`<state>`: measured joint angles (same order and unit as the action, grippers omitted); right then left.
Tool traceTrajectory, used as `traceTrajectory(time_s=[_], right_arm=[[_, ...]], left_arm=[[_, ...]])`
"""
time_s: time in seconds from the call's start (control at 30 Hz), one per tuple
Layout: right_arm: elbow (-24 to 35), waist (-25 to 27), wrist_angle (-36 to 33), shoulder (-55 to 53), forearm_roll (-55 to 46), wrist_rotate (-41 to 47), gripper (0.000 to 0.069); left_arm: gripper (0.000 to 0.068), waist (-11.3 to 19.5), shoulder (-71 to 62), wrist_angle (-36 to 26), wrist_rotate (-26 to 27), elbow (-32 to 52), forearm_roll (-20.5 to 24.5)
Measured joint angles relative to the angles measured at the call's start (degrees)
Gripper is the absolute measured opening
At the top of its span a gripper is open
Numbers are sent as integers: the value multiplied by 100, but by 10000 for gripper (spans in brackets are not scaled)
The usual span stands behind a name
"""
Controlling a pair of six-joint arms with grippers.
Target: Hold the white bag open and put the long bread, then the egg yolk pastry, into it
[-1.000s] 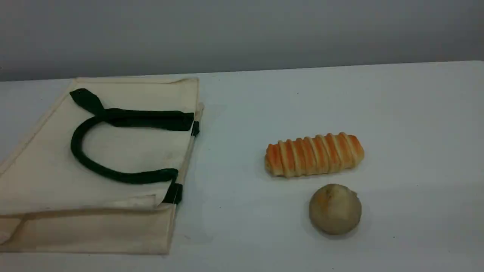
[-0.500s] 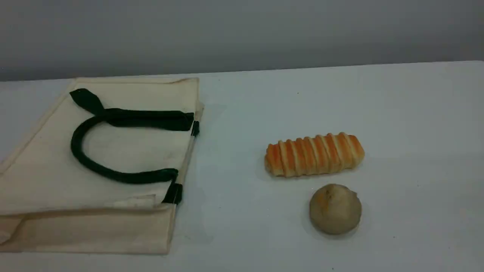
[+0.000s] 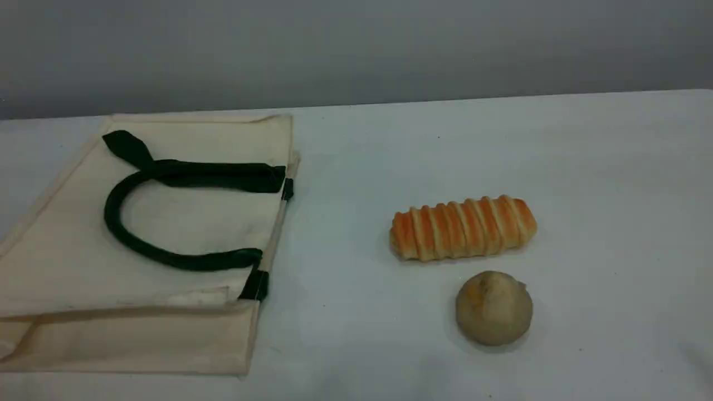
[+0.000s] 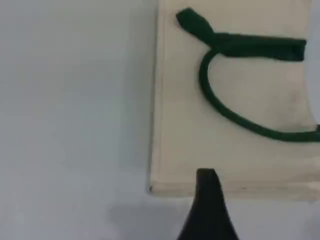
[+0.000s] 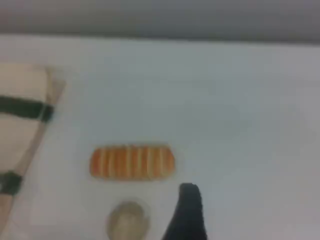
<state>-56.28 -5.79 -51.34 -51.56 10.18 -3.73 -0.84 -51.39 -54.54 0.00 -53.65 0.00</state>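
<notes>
A pale, bare counter fills the lower three quarters of the scene view, with a plain grey wall behind it. No arm shows in that view.

In the left wrist view, the left pincer is released and holds nothing. Its dark tip overlaps the bottom edge of the white bag, but contact cannot be judged. In the blurred right wrist view, the right pincer is spread wide and grasps nothing.

The bag lies flat and closed at the left of the scene view, with a dark green handle looped across its top face. The long bread lies right of centre, well apart from the bag. The egg yolk pastry sits just below it. Bare counter separates the bag from the bread.
</notes>
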Motion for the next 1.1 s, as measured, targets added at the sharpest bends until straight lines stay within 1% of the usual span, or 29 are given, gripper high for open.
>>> traceTrajectory(time_s=[0.1, 0.3, 0.47, 0.67, 0.83, 0.97, 1.0, 1.1], right_arm=[[-261, 0, -118, -719, 0, 0, 566], [-714, 0, -7, -1849, 17, 0, 566], [-1008, 0, -8, -2604, 30, 0, 566], [-1140, 0, 341, -3162, 45, 0, 566], [-1333, 0, 337, -3521, 62, 0, 566], [-1338, 0, 335, -3671, 62, -87, 566], [-1338, 0, 341, -3678, 62, -87, 566], [-1338, 0, 343, -3678, 62, -87, 566]], left_arm=[[477, 0, -586, 87, 0, -207, 0], [477, 6, -1523, 399, 0, -344, 31], [477, 6, -2179, 382, 0, -598, 44], [477, 6, -2803, 442, 0, -946, 44], [477, 6, -3391, 535, -44, -1365, 69], [477, 6, -3908, 514, -44, -1683, 61], [477, 6, -4048, 535, -44, -1731, 0], [477, 6, -4467, 624, -45, -1862, 0]])
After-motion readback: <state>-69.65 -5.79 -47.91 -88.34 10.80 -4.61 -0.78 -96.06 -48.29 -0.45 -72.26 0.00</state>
